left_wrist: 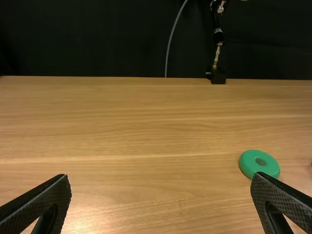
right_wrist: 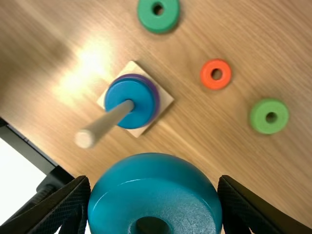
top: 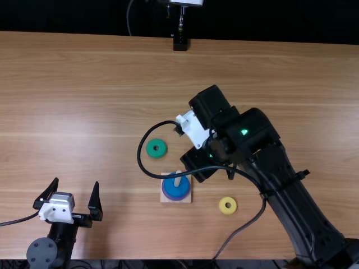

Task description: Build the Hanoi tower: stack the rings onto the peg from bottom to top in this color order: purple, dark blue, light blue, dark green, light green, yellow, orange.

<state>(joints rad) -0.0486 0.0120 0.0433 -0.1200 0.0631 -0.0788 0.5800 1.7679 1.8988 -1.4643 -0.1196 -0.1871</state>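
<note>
While the right tool (top: 201,163) is clamped on the light blue ring (right_wrist: 156,183), its two fingers press against opposite sides of it. In the right wrist view the ring's hole faces the camera (only a dark oval, from this angle). The ring seems to be held above the bench (top: 84,112), though the top view hides it under the arm and its height is hard to judge.

Just beside this tool, in the top view, stands the square base (top: 187,198) with its peg (right_wrist: 85,138) upright. The purple ring (right_wrist: 155,92) lies on the base around the peg, and the dark blue ring (right_wrist: 119,95) lies on top of it, also around the peg; the peg's upper part rises bare above them.

Loose on the bench lie four rings, all flat and apart from one another. The orange ring (right_wrist: 207,73) and light green ring (right_wrist: 280,117) are near the base, beneath the right arm. The dark green ring (top: 156,142) lies beyond the base, toward the far edge; the yellow ring (top: 228,200) is to its right.

Farther out, at the bench's near left, the left tool (top: 77,182) has its fingers wide apart, with bare wood between them.
</note>
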